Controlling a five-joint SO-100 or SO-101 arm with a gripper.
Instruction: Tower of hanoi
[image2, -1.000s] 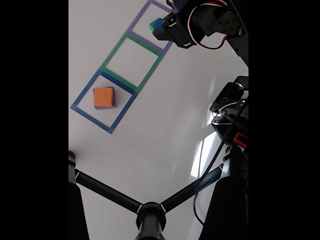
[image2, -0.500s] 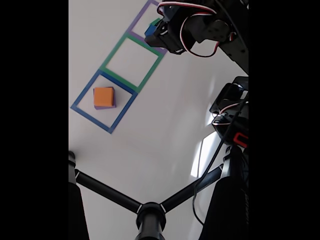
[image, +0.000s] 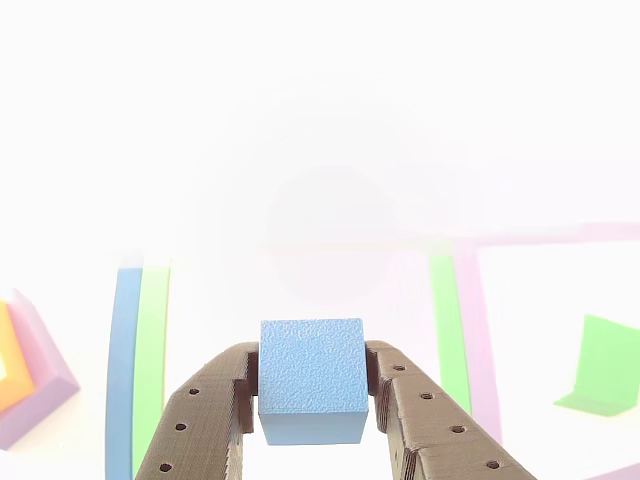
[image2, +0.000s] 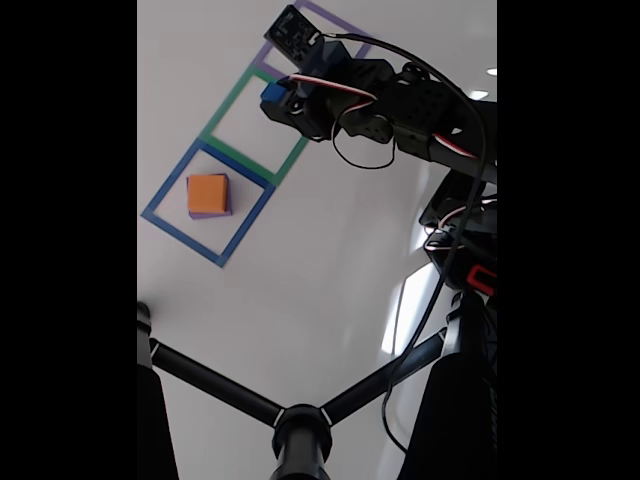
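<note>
The fingers (image: 310, 425) were clamped on the blue cube (image: 311, 378), held between them above the tabletop (image2: 330, 250). Judging by this, a carry was underway; ahead to their left sat the orange cube (image2: 207, 193), probably calling for a careful lowering.

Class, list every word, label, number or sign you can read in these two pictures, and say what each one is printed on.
None can be read.
The blue cube, held between the jaws, has plain faces.
The orange cube and the taped squares carry no writing.
A red patch on the arm's base in the fixed view is too blurred to read.
</note>
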